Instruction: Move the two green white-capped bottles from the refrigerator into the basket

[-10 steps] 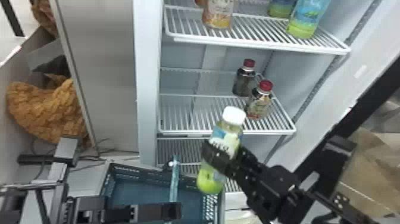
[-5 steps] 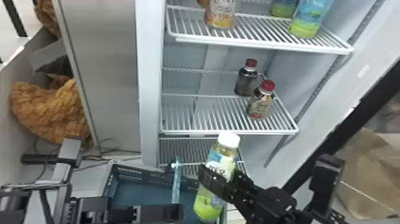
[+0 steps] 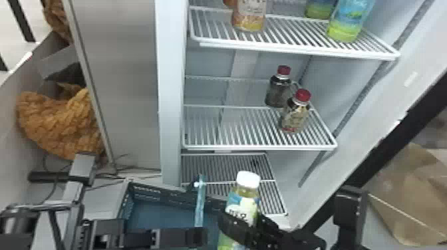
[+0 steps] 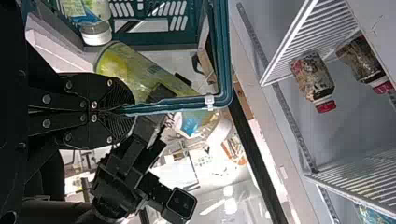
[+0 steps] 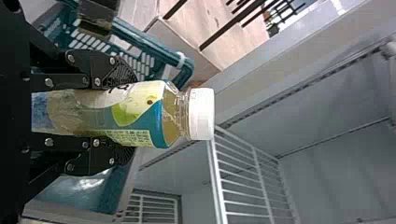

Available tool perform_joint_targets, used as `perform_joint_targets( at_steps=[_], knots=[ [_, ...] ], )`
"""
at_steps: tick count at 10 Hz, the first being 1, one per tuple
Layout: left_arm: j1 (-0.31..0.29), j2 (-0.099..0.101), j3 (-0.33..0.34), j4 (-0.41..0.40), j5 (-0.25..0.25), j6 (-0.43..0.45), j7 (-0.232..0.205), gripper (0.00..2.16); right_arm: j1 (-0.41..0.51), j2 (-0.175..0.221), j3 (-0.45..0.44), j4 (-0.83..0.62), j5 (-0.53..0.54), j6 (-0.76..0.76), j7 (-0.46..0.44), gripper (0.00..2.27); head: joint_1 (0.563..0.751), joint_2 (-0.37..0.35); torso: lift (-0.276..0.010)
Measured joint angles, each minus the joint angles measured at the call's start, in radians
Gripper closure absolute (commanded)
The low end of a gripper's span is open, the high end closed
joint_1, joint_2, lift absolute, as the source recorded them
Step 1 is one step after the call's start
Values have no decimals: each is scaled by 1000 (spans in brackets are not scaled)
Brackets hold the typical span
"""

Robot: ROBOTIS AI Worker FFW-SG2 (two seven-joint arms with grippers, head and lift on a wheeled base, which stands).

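Two green white-capped bottles: I have one grasped in my right end effector, its two fingers closed around the body. It is cap up, clear of the refrigerator shelves and near the right side of the one basket; I cannot tell whether it is over the opening. The second bottle is at the basket, its one white cap visible to me from the left wrist.

My left end effector is clenched on the teal basket's rim.

In the refrigerator, two red-capped bottles stand on the middle shelf, close together. The upper shelf holds two blue-and-green bottles and one orange-yellow bottle (plus a sliver of something orange beside it). At far left is an orange-brown, thickly textured bundle.
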Motion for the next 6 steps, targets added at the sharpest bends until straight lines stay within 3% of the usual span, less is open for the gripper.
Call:
perform_joint_targets(
  at_steps=[3,6],
  knots=[
    [0,0,2,0,0,0,1,1161,-2,0,7,3,-7,32,-8,791,695,-206,-263],
    [2,0,4,0,0,0,1,1161,-2,0,10,4,-16,32,-15,533,695,-201,-263]
  ],
)
